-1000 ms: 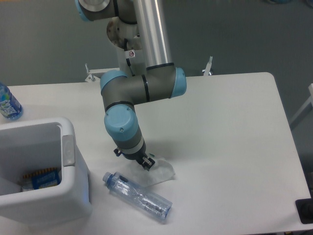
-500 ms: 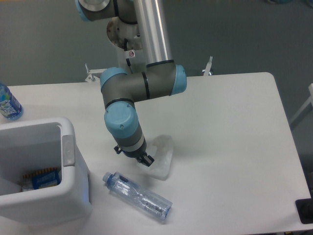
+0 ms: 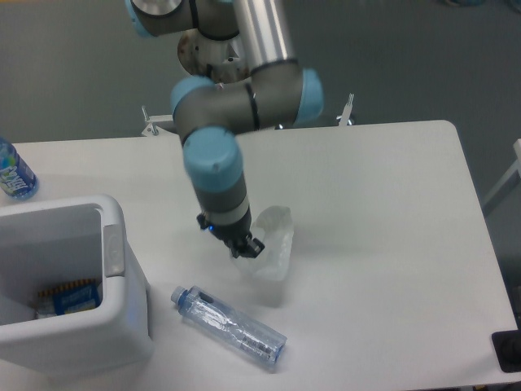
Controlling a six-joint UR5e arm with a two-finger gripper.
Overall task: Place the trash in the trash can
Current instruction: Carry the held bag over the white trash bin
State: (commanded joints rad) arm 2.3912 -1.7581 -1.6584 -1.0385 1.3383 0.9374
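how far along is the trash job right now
Early. In hand: the pincer is shut on the crumpled translucent-white plastic wrapper, which hangs clear of the white table. Left: carrying it to the large white rectangular plastic bin, then the clear crushed plastic water bottle, which lies untouched on the table. The bin holds some items, but neither piece of trash.

Silver-grey arm (image 3: 244,106), pale blue joint caps, black jaws.
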